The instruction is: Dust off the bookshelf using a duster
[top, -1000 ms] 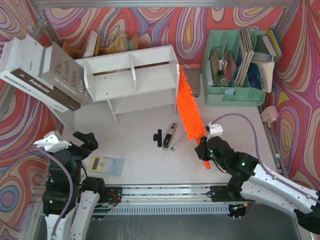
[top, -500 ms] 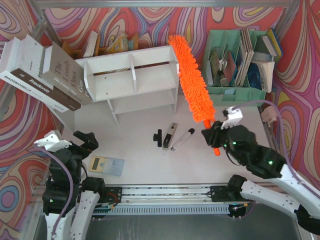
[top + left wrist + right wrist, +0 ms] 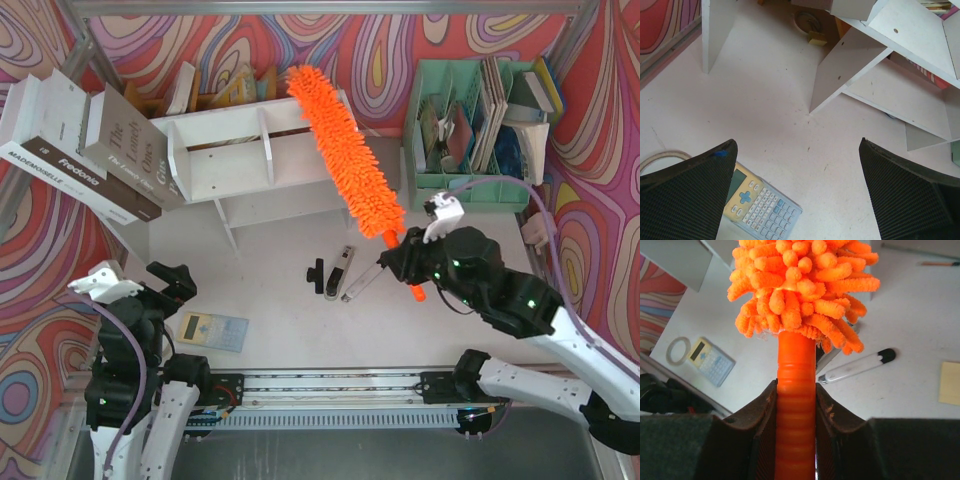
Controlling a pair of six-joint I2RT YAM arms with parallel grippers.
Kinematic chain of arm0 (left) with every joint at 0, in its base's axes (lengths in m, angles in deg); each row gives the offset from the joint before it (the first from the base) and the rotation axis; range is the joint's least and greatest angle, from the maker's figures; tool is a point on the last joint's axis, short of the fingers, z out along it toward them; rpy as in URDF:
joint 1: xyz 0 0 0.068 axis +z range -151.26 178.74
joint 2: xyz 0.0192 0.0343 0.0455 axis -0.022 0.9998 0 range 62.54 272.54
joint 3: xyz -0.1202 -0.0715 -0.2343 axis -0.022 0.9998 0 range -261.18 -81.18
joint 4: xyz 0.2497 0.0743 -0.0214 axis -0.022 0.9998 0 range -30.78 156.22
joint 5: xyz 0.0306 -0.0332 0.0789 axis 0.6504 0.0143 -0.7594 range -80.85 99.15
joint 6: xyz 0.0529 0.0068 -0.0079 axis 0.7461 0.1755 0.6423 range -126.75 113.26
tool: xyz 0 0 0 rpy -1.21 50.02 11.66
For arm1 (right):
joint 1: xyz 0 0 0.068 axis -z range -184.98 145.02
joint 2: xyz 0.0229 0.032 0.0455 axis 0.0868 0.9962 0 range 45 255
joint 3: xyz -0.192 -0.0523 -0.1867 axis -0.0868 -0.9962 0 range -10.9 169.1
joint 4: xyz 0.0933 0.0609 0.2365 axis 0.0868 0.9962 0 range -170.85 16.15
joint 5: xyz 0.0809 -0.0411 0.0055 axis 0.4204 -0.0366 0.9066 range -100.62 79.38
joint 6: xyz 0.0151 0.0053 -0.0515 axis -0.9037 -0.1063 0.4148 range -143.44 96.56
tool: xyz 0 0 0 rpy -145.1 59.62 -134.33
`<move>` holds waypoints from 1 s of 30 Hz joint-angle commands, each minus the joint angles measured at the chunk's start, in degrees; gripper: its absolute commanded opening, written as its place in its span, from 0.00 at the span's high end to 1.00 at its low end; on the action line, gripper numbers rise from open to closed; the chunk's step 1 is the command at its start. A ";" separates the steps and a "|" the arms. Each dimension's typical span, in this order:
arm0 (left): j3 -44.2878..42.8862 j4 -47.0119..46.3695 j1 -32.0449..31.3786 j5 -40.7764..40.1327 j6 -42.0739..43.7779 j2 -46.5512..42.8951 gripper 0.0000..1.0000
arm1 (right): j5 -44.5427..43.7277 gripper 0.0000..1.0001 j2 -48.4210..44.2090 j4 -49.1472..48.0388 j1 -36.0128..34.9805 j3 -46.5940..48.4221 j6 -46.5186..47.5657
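Duster (image 3: 345, 160): clamped by its handle in right tool (image 3: 402, 265), fluffy head slanting over bookshelf (image 3: 230, 165) right end, mid-sweep. Next: drag leftward along top, keeping contact. Left tool (image 3: 796, 195) wide open, empty.

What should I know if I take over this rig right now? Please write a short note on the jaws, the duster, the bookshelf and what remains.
Left gripper: jaws wide open, holding nothing, parked near its own base.
Right gripper: jaws shut on the handle of the duster.
Duster: lifted, with its fluffy head slanting over the right end of the bookshelf. Whether it touches the wood cannot be told from above.
Done: the duster is picked up and brought to the shelf.
Left: sweep the tiers and dividers. How much is dusted so far cannot be seen.
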 commanded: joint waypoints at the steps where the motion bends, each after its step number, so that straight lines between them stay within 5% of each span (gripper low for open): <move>1: 0.41 -1.12 0.30 -0.20 0.20 -0.50 0.01 | 5.89 1.00 3.76 -5.93 -0.27 3.12 -2.72; 13: 0.42 -1.18 0.30 -0.20 0.16 -0.37 0.01 | 13.24 1.00 6.78 -11.30 -1.73 0.42 -0.48; 23: 0.41 -1.19 0.35 -0.22 0.16 -0.41 0.01 | -10.97 1.00 1.81 1.67 -2.80 4.29 -2.16; 30: 0.41 -1.21 0.32 -0.09 0.16 -0.45 0.02 | -4.37 1.00 1.67 -2.26 -2.78 2.18 -0.08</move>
